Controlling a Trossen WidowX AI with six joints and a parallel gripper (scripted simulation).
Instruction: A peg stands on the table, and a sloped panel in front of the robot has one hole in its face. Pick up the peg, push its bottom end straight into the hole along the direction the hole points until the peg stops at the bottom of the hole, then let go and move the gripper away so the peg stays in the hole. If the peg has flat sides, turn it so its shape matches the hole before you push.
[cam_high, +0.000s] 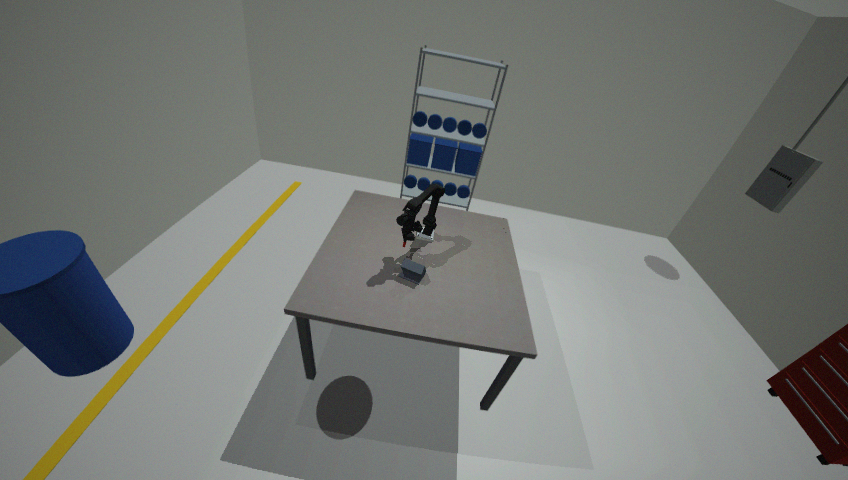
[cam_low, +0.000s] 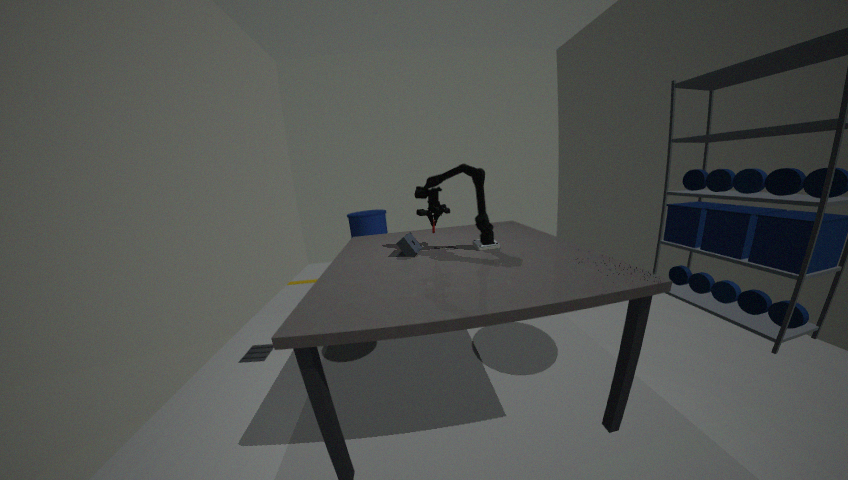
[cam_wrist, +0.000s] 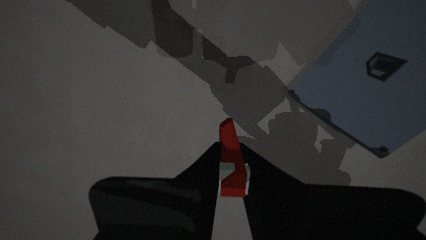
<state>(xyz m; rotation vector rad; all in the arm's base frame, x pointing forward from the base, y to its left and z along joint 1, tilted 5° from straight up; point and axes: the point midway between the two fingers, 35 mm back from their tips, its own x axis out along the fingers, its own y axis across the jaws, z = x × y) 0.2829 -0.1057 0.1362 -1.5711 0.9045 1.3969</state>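
Note:
My gripper (cam_high: 405, 239) (cam_low: 433, 222) (cam_wrist: 228, 147) is shut on the red peg (cam_high: 404, 243) (cam_low: 433, 228) (cam_wrist: 229, 137) and holds it in the air above the table (cam_high: 333, 291) (cam_low: 464, 291). The peg hangs about upright in the exterior view and has flat sides in the wrist view. The blue-grey sloped panel (cam_high: 413, 270) (cam_low: 410, 244) (cam_wrist: 345, 100) stands on the table beside and below the gripper. Its one hole (cam_wrist: 385, 66) shows at the upper right of the wrist view, four-sided and uneven in outline. The peg is apart from the panel.
The arm's white base (cam_low: 486, 244) sits on the table, on the other side of the peg from the panel. A shelf rack (cam_high: 455, 98) (cam_low: 752, 193) and a blue barrel (cam_high: 62, 309) (cam_low: 367, 223) stand off the table. Dark arm shadows fall around the panel.

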